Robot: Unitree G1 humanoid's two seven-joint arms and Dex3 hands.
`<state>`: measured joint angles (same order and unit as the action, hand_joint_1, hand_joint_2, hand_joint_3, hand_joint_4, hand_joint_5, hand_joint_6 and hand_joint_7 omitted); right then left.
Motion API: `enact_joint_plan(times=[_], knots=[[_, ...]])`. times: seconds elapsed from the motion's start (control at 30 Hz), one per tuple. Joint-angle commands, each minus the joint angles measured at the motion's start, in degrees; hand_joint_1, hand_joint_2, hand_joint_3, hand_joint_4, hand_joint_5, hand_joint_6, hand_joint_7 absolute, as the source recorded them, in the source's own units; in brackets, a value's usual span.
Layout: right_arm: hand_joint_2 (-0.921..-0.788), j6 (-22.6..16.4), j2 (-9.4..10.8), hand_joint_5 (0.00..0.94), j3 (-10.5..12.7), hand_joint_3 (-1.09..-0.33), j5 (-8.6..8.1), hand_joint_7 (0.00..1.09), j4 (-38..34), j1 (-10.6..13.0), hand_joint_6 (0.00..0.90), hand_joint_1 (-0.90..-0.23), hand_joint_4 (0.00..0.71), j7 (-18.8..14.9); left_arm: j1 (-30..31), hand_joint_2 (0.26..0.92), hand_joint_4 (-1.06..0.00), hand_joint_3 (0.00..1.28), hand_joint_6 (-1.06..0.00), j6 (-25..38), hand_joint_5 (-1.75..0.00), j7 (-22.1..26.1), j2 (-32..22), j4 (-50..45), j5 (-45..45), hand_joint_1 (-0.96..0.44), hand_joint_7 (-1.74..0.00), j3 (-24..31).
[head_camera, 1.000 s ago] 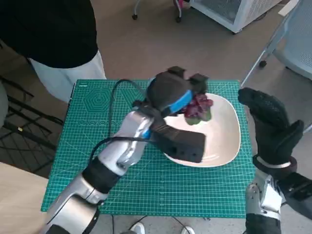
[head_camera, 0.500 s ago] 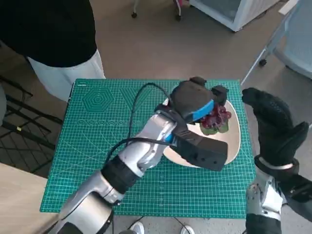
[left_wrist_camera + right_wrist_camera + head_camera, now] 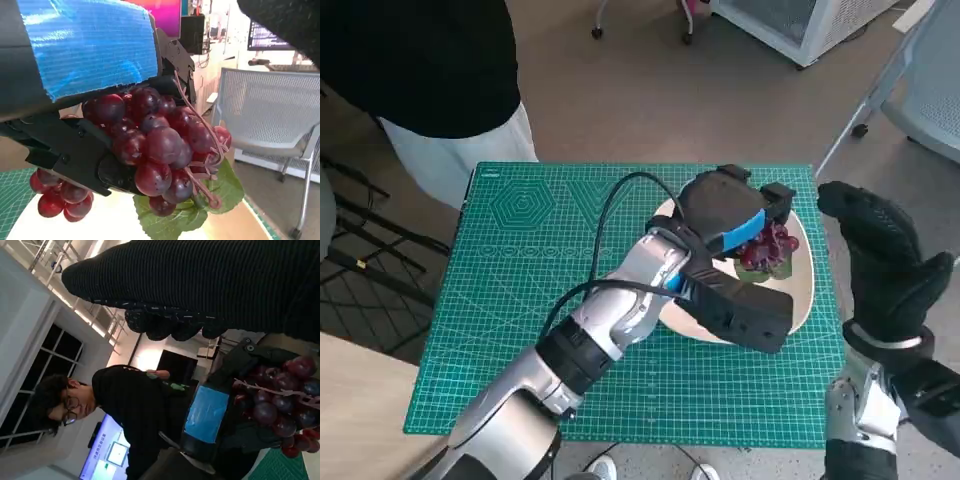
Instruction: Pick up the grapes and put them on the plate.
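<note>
Black fingers (image 3: 75, 150) of the left hand (image 3: 725, 215) are being wrapped tightly around the bunch of red grapes (image 3: 765, 247), so the bunch is being held. In the left wrist view, the grapes are being kept over the pale plate (image 3: 798, 285), with the green leaf (image 3: 200, 210) hanging under them and a few loose grapes dangling lower. It cannot be told whether the plate is being touched by any of it yet.

A second ago the grapes were being carried over the middle of the plate. Now they are being held nearer its far right edge, and little has been changed in the last half second. The carrying is probably almost done, so letting go is likely the next step.

Off to the right, the gloved right hand (image 3: 880, 260) is being held up beside the green cutting mat (image 3: 520, 300), fingers spread, with nothing in it.

Farther away, a person in a black top (image 3: 410, 60) is being seen.
</note>
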<state>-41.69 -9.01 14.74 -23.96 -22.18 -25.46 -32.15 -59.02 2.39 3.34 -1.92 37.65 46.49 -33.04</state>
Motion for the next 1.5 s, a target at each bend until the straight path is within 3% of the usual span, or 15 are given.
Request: enact_joint_plan(times=[0.03, 0.2, 0.27, 0.33, 0.4, 0.47, 0.53, 0.8, 1.07, 1.5], knots=[[-0.921, 0.07, -0.28, 0.0, -0.13, -0.514, 0.6, 0.26, -0.77, 1.28, 0.085, -0.533, 0.224, 0.3, -1.5, 0.921, -0.49, 0.21, -0.49, -0.92, -1.36, -2.0, 0.57, 1.77, -0.01, 0.0, -1.33, -0.18], [-0.921, 0.11, -0.19, 0.0, -0.18, -0.515, 0.63, 0.25, -0.8, 1.25, 0.087, -0.533, 0.223, 0.46, -1.33, 0.921, -0.42, 0.28, -0.42, -1.15, -1.44, -2.14, 1.5, 4.0, -0.92, 0.0, -1.41, 0.08], [-0.921, 0.11, -0.11, 0.0, -0.22, -0.516, 0.64, 0.25, -0.81, 1.24, 0.088, -0.533, 0.223, 0.52, -1.32, 0.91, -0.38, 0.34, -0.38, -0.86, -1.5, -1.53, 1.98, 4.96, -1.4, 0.08, -1.24, 0.16], [-0.921, 0.12, -0.04, 0.0, -0.24, -0.516, 0.61, 0.25, -0.87, 1.22, 0.089, -0.533, 0.223, 0.55, -1.64, 0.895, -0.36, 0.31, -0.39, -0.01, -1.22, -0.72, 2.44, 5.93, -1.32, 0.06, -0.79, -0.16], [-0.921, 0.15, 0.03, 0.0, -0.29, -0.517, 0.59, 0.24, -0.86, 1.2, 0.09, -0.533, 0.223, 0.62, -2.06, 0.898, -0.34, 0.2, -0.4, 1.08, -0.67, 0.05, 2.84, 6.74, -0.95, -0.12, -0.4, -0.71], [-0.921, 0.2, 0.08, 0.0, -0.33, -0.517, 0.57, 0.24, -0.83, 1.2, 0.091, -0.532, 0.222, 0.68, -2.33, 0.91, -0.31, 0.12, -0.4, 1.77, -0.31, 0.39, 3.05, 7.3, -0.61, -0.28, -0.19, -1.17], [-0.921, 0.22, 0.11, 0.0, -0.38, -0.518, 0.57, 0.24, -0.74, 1.25, 0.091, -0.531, 0.222, 0.73, -2.34, 0.916, -0.28, 0.08, -0.38, 1.87, -0.15, 0.29, 2.97, 7.54, -0.4, -0.38, -0.09, -1.54], [-0.921, 0.39, 0.22, 0.0, -0.51, -0.52, 0.54, 0.23, -0.27, 1.53, 0.094, -0.53, 0.222, 0.99, -2.33, 0.921, -0.26, 0.07, -0.33, 0.38, -0.01, -1.68, 2.36, 8.89, 0.32, -0.59, -0.01, -2.85], [-0.921, 0.39, 0.24, 0.0, -0.65, -0.521, 0.63, 0.23, -0.16, 1.6, 0.097, -0.529, 0.222, 1.22, -2.67, 0.921, -0.25, 0.09, -0.32, -0.32, 0.0, -2.02, 2.51, 10.12, 0.09, -0.63, 0.0, -2.89], [-0.921, 0.39, 0.44, 0.0, -1.17, -0.532, 1.87, 0.22, 0.24, 1.55, 0.098, -0.522, 0.218, 2.59, 0.23, 0.921, -0.15, 0.4, -0.26, -8.29, 0.0, -5.24, -1.75, 10.16, -5.86, -0.71, 0.0, 2.41]])
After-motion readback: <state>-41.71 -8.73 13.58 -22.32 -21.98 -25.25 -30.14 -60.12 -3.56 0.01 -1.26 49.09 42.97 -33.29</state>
